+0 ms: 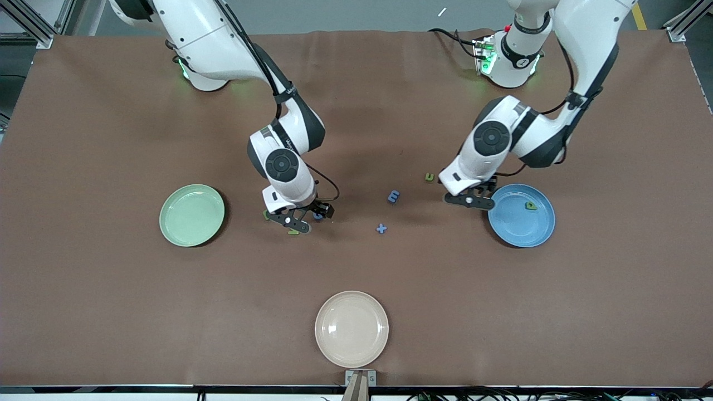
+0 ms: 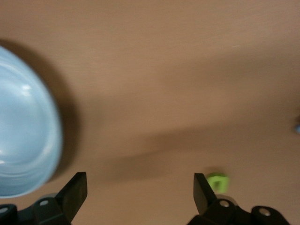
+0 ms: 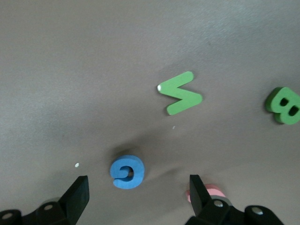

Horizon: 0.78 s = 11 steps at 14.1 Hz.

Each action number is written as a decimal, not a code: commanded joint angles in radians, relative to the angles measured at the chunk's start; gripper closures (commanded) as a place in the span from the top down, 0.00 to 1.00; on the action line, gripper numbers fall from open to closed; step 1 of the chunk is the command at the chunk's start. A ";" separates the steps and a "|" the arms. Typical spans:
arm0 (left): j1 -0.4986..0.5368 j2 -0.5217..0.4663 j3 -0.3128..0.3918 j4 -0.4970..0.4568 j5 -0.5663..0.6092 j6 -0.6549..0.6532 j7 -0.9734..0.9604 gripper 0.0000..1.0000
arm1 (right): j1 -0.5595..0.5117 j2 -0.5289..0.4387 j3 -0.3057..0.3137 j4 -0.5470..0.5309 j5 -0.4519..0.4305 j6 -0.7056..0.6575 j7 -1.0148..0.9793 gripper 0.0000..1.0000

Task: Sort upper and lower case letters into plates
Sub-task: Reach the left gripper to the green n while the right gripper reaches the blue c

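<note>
The light green plate (image 1: 192, 215) lies empty toward the right arm's end. The blue plate (image 1: 521, 215) lies toward the left arm's end and holds one green letter (image 1: 531, 205). My right gripper (image 1: 301, 218) is open, low over a blue letter (image 3: 127, 171), with a green letter (image 3: 180, 93), a green B (image 3: 283, 105) and a pink letter (image 3: 208, 192) close by. My left gripper (image 1: 470, 200) is open and empty over bare cloth beside the blue plate (image 2: 23, 140). A small green letter (image 2: 217, 182) lies by one of its fingers.
A blue m (image 1: 394, 196), a blue plus sign (image 1: 381, 228) and a green u (image 1: 429, 177) lie between the two grippers. A cream-white plate (image 1: 351, 328) lies empty near the table's front edge.
</note>
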 commanded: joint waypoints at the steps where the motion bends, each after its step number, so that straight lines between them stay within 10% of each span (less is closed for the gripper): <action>1: -0.025 0.069 -0.022 0.021 -0.010 0.075 -0.082 1.00 | 0.013 0.011 -0.012 0.022 -0.002 -0.003 0.022 0.89; 11: -0.089 0.112 -0.019 -0.071 0.026 0.186 -0.160 0.77 | 0.026 0.062 -0.013 0.064 -0.001 0.009 0.022 0.74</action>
